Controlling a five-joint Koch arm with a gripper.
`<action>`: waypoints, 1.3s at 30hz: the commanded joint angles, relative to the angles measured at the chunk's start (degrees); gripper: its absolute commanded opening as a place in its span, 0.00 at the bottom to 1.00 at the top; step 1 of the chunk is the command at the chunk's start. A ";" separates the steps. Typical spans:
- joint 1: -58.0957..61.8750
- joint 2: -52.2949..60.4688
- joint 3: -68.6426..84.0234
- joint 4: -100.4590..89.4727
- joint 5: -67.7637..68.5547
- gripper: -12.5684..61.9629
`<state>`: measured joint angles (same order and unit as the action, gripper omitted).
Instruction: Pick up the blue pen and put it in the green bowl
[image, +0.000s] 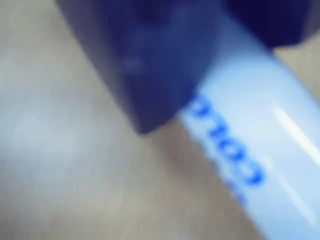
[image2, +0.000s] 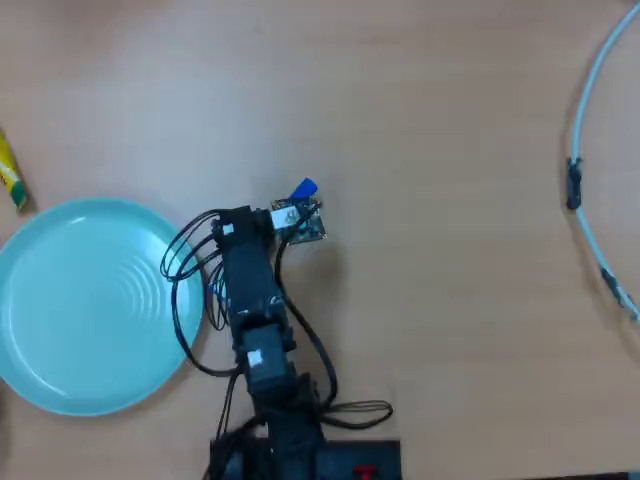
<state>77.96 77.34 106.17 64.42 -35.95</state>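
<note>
**Pincer right down at the blue pen, bowl off to the left**

So in the wrist view things are seen super close and pretty blurry. The blue pen (image: 260, 145) is seen running diagonally from the upper middle down to the lower right of the frame, white barrel with blue printed letters along it and a bright glare streak on top. A dark blue-black part of the pincer (image: 200, 107) is laid over the pen's upper end, with another dark piece tucked in the upper right corner on the pen's other side. It looks like the barrel is flanked by both, and it's actually clamped, not just straddled. The pale wood desk (image: 65, 165) is seen behind it all.

In the overhead view, the arm (image2: 255, 310) is seen reaching up from the bottom centre of the frame, with black cables looped around it. Just the pen's blue tip is spotted poking out at the arm's top end, a bit left of centre; the rest is hidden under the wrist. The green bowl (image2: 60, 360) is found at the left edge, lower half of the frame, just beside the arm. A small yellow object (image2: 10, 175) is parked at the far left edge above the bowl. A white cable (image2: 590, 190) is curved along the right edge.
</note>
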 joint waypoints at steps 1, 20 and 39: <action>0.09 -0.88 0.00 3.43 2.37 0.07; -1.67 20.65 -6.68 4.83 9.76 0.07; -18.72 31.20 -5.36 -12.74 19.16 0.07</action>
<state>60.73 106.00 103.18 60.64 -18.19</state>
